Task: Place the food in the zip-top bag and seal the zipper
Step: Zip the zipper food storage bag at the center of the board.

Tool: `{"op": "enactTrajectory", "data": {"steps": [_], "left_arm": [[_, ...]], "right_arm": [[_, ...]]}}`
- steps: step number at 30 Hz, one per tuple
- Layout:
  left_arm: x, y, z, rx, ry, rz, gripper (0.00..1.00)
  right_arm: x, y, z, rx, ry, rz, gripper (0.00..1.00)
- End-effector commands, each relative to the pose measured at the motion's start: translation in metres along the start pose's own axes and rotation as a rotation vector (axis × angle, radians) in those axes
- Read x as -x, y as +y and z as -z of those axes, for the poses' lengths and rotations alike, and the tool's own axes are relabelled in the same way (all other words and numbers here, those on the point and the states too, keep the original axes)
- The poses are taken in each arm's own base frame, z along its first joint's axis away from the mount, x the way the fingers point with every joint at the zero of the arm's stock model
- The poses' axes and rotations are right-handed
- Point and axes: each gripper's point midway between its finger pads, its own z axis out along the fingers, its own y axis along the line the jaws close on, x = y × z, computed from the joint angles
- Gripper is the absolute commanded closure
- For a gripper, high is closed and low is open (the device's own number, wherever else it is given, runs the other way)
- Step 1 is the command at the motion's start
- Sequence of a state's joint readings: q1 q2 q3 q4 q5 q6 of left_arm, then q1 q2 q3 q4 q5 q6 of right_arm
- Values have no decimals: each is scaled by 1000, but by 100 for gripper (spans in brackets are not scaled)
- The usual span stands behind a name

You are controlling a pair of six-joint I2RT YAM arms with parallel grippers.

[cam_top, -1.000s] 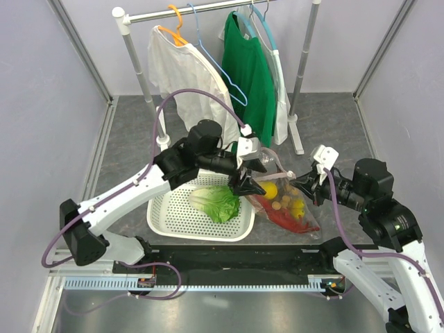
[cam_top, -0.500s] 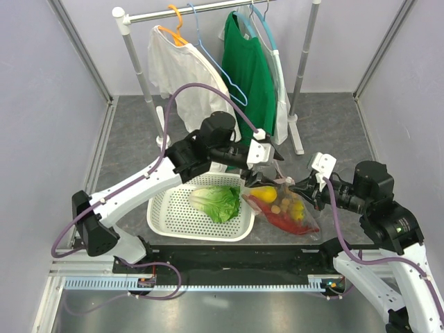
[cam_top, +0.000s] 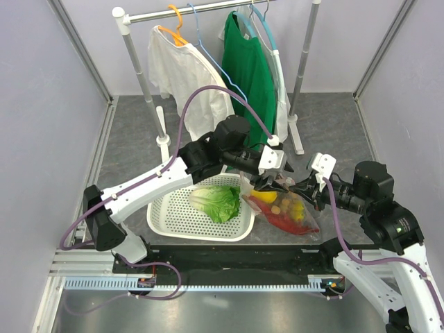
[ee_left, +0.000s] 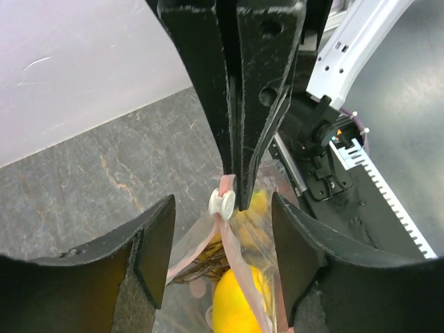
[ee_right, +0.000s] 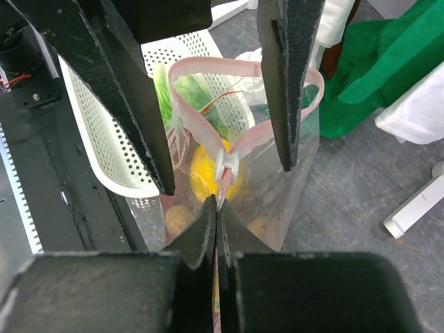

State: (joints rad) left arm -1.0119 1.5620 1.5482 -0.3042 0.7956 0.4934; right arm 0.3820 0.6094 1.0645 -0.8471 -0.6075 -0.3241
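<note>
The clear zip-top bag [cam_top: 288, 211] lies right of the basket with a yellow lemon [cam_top: 268, 197], the red lobster [cam_top: 283, 220] and other toy foods inside. Its pink zipper strip [ee_right: 201, 69] stands looped open at the far side. A white slider [ee_left: 222, 205] sits on the strip. My right gripper [ee_right: 216, 211] is shut on the strip's near end, just behind the slider [ee_right: 227, 166]. My left gripper [ee_left: 222, 201] is open, its fingers [ee_left: 149, 257] on either side of the slider and apart from it. The green lettuce [cam_top: 218, 202] lies in the white basket [cam_top: 170, 215].
A clothes rack stands at the back with a white shirt [cam_top: 182, 76] and a green shirt [cam_top: 251, 73]. Its foot [cam_top: 297, 142] is just behind the bag. The enclosure walls close in left and right.
My left arm has swung right from the basket's edge to the bag's mouth and now straddles the slider. My right gripper has kept its hold on the strip.
</note>
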Motion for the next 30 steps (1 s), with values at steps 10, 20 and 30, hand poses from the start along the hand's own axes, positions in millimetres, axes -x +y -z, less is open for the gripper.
{"op": "enactTrajectory", "data": {"steps": [10, 20, 30], "left_arm": [[4, 0, 4, 19, -15, 52, 74], [-25, 3, 17, 38, 34, 102, 88], [-44, 10, 32, 73, 78, 115, 90]], "right_arm": [[11, 3, 9, -14, -43, 27, 100], [12, 4, 14, -29, -44, 33, 100], [15, 4, 19, -37, -47, 45, 100]]}}
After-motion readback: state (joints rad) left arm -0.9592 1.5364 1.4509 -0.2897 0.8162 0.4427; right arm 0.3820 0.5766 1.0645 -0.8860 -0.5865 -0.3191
